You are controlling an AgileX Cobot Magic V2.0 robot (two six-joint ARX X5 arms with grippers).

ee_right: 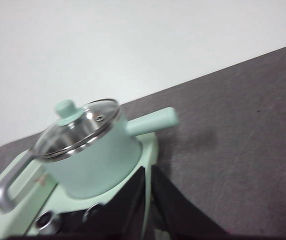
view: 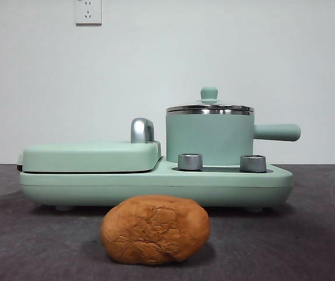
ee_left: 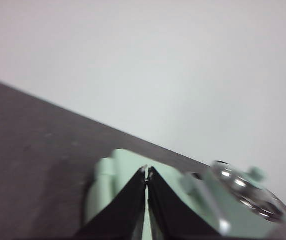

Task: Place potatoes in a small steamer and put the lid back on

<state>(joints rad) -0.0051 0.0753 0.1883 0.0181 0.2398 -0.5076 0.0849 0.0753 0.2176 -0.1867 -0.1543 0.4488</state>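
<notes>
An orange-brown potato [view: 154, 229] with cracked skin lies on the dark table in front of the appliance. The small mint-green steamer [view: 209, 137] stands on the right half of the cooker base, its straight handle [view: 277, 132] pointing right. The glass lid [view: 209, 109] with a green knob [view: 209, 93] sits on the pot. Neither arm appears in the front view. My left gripper [ee_left: 147, 171] is shut and empty, pointing toward the griddle side. My right gripper [ee_right: 148, 169] is also shut and empty, short of the steamer [ee_right: 95, 160] and its lid [ee_right: 78, 132].
A flat mint-green lidded griddle [view: 91, 157] with a steel handle [view: 142, 130] fills the left half of the base [view: 156, 182]. Two steel dials [view: 190, 161] [view: 253, 163] face forward below the pot. A white wall stands behind the table.
</notes>
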